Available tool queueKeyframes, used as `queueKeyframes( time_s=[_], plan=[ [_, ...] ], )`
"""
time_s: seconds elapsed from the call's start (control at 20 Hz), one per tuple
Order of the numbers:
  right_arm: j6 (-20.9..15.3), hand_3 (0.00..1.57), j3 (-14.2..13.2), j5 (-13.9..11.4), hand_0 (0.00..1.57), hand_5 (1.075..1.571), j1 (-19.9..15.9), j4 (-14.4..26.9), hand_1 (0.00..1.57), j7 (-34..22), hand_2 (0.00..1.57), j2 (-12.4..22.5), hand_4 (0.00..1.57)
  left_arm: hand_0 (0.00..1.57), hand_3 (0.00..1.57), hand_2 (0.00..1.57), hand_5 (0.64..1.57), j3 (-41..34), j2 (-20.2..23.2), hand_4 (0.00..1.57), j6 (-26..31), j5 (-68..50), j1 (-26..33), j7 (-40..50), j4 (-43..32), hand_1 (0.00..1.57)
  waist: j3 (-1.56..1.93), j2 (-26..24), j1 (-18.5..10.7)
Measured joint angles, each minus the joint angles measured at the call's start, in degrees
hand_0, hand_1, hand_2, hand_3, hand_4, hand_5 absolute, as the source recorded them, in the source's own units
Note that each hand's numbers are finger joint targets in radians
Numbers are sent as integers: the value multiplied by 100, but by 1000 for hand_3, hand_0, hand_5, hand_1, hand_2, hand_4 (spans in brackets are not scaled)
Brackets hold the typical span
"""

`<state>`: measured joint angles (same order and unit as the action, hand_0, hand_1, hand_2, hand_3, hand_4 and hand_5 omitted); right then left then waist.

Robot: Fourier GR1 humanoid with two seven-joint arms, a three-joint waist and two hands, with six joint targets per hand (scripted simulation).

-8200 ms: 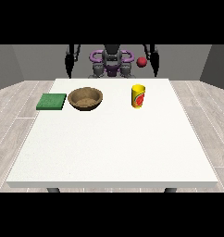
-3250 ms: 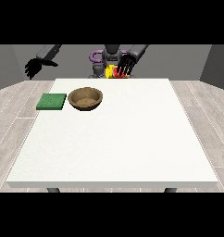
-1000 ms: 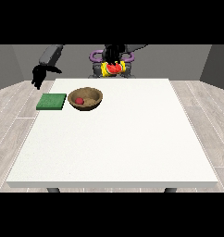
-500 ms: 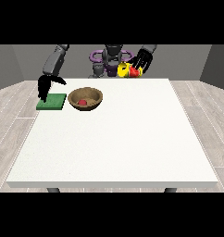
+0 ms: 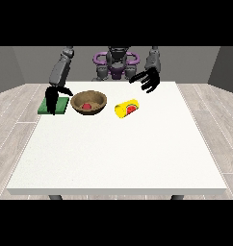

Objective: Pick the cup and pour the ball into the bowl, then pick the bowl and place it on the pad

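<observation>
On white table (image 5: pixel 118 153) amid grey walls: toppled cup (image 5: pixel 126 108), bowl (image 5: pixel 89 102), both robot hands (image 5: pixel 147 79) (image 5: pixel 52 98) open-fingered, empty.

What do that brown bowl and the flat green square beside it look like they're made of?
The round brown bowl looks like wood: warm brown with a matte, slightly uneven tone, though glazed clay can't be ruled out. The flat green square pad looks like foam or felt: one dull, even colour with no shine. That is only a guess from its look.

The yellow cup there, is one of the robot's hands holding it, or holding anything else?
No. The yellow cup lies on its side on the table, apart from both hands. The hand at the view's right is open above it; the other holds nothing.
</observation>
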<state>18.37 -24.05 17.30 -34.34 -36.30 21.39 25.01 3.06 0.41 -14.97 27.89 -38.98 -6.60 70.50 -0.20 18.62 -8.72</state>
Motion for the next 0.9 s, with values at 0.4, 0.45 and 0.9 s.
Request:
queueKeyframes(
  time_s=[0.4, 0.45, 0.9],
  plan=[
    [-236, 0, 382, -199, 0, 1542, -70, -35, 0, -218, 0, -376, 33, 0, 0, 0, 1533, -399, 18, 0, 323, -842, 265, -485, -433, 0, 16, -336, 358],
    [-292, 0, 413, -234, 0, 1543, -42, 27, 0, -163, 0, -444, 82, 0, 0, 0, 1533, -391, 22, 0, 372, -866, 290, -449, -407, 0, 16, -384, 339],
    [-204, 0, 353, -251, 0, 1530, 46, 521, 0, 645, 0, -545, 143, 0, 0, 0, 1556, -192, 106, 0, 570, -975, 280, -232, 135, 0, -52, -213, 124]
  ],
)
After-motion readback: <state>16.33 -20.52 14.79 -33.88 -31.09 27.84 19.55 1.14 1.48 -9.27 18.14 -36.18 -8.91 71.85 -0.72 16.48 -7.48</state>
